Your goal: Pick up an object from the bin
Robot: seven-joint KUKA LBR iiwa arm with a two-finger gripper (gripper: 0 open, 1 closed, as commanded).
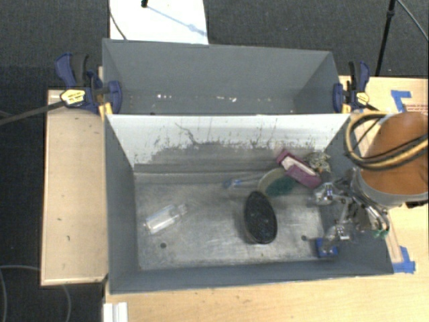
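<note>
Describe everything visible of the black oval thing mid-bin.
The black oval object looks matte and finely textured, perhaps a brush. It lies flat on the bin floor, right of centre, long axis running near to far. Its far end reaches a pale round thing; contact cannot be told. The gripper is apart, to its right.

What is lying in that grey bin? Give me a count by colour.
Clear: 1, a small bottle
Black: 1, an oval brush-like thing
Pink: 1, a block
Green: 1, a roundish piece
Blue: 2, a small bit and a translucent thing
Pale: 1, a round thing
Total: at least 7 that can be told apart
</note>
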